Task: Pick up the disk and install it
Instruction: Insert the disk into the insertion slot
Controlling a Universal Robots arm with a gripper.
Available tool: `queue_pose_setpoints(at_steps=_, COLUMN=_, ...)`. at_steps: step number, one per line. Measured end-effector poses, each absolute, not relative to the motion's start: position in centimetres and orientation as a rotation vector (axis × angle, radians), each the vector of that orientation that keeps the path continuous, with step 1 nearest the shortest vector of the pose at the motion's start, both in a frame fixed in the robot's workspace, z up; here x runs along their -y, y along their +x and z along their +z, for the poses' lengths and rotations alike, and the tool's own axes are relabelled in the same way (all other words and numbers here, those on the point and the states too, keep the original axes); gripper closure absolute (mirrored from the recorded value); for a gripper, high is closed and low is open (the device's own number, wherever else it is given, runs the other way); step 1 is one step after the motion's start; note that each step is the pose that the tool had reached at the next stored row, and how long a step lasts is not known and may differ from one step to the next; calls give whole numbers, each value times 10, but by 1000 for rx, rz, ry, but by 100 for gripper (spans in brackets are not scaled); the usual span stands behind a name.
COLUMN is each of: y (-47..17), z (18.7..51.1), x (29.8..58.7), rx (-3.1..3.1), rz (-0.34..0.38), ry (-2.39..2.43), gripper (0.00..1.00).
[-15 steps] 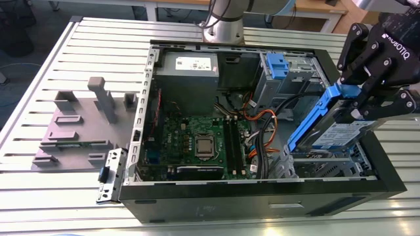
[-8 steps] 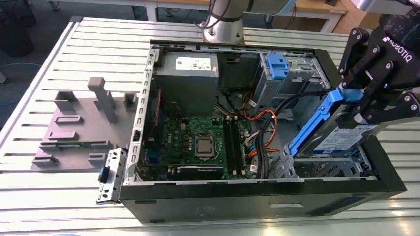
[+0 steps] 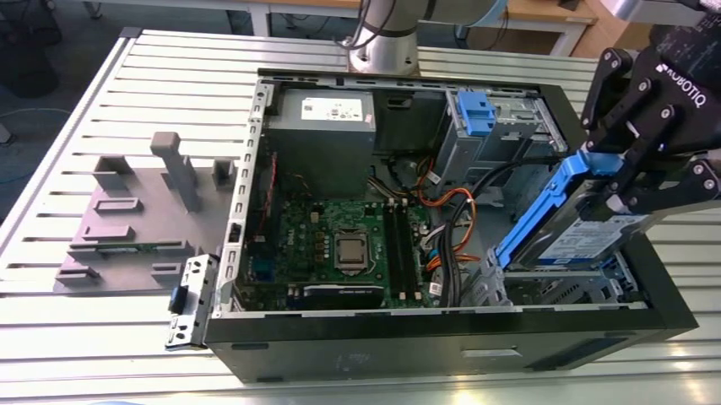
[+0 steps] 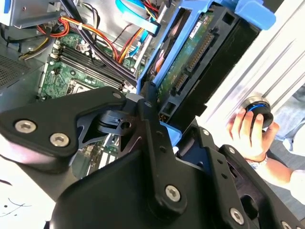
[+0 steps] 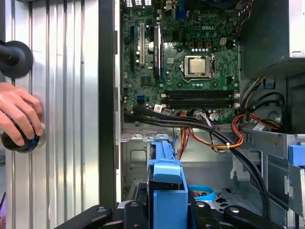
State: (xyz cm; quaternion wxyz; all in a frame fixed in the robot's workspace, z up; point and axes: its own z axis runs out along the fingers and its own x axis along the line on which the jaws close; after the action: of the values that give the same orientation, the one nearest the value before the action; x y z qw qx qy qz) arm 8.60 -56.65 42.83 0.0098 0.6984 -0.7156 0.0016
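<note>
The disk point(image 3: 580, 236), a silver drive with a white-and-blue label in a bright blue frame, hangs tilted over the drive bay at the exterior view's right end of the open computer case point(image 3: 451, 325). Its lower end dips into the bay. My black gripper point(image 3: 617, 181) is shut on its upper part. In the second wrist view the disk's green circuit-board side point(image 4: 190, 57) faces the camera, with the gripper point(image 4: 157, 121) clamped on the blue frame. In the first wrist view the blue frame point(image 5: 167, 186) stands up between the gripper's links point(image 5: 167, 214).
Inside the case lie the motherboard point(image 3: 338, 245), a grey metal box point(image 3: 327, 126), orange and black cables point(image 3: 440, 202) and a blue latch piece point(image 3: 474, 114). A grey fixture point(image 3: 135, 211) sits at the exterior view's left. A person's hand point(image 5: 16, 114) rests on a black knob point(image 5: 19, 141).
</note>
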Motion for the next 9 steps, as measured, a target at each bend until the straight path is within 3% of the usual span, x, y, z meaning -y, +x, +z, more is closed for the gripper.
queue_pose_setpoints(at_steps=9, y=86, z=421, x=567, rx=2234, rz=6, ry=2180, gripper=64)
